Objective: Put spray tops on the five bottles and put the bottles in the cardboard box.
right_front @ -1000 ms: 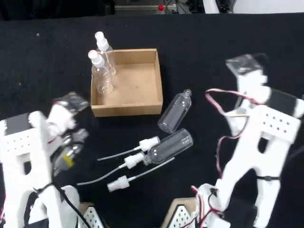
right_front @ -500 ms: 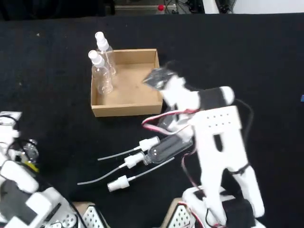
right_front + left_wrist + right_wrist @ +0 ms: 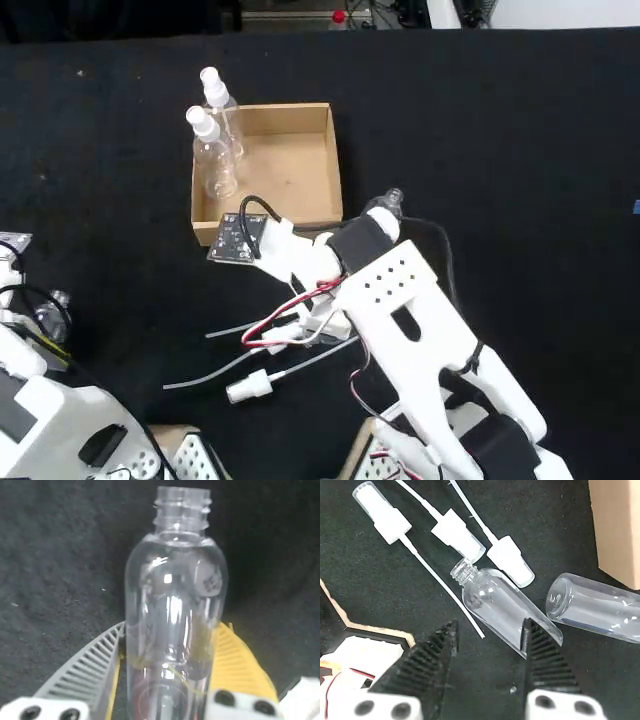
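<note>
The black table [image 3: 500, 120] carries a cardboard box [image 3: 290, 180] upper left of centre; three spray tops [image 3: 250, 385] and two bottles [image 3: 505, 607] lie lower down.

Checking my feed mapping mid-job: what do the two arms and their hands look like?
The left arm and right arm are white shells; the right shows rows of small holes and red, white and black cables. The right hand has black ribbed fingers; the left hand has one grey finger, one yellow.

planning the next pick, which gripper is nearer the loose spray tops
Right. The right gripper hangs open right by the spray tops. The left gripper is farther off at the left side of the table, open around an uncapped bottle.
</note>
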{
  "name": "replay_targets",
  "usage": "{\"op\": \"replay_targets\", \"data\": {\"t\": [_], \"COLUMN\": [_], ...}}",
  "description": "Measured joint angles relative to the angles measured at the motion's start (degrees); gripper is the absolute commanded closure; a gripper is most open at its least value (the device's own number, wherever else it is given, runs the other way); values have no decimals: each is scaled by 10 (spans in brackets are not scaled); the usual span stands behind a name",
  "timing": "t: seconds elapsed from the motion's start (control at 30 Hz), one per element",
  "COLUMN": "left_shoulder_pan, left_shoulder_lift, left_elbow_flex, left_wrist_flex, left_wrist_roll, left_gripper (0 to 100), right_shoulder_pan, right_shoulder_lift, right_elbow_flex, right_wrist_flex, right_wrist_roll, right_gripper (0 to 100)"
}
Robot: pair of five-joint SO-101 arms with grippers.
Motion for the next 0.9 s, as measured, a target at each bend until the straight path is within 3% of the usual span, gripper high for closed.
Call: {"op": "replay_targets", "data": {"t": [0.5, 0.9], "left_shoulder_pan": [51, 59], "left_shoulder_lift": [5, 5], "left_elbow_flex": [-66, 4], "left_wrist_flex": [50, -44], "left_wrist_roll": [-24, -24], "left_gripper": [734, 741], "right_shoulder_pan": [-2, -2], "right_shoulder_lift": [0, 0], "right_elbow_flex": [0, 0], "right_wrist_flex": [1, 1], "right_wrist_roll": [0, 0], "right_gripper": [808, 808]}}
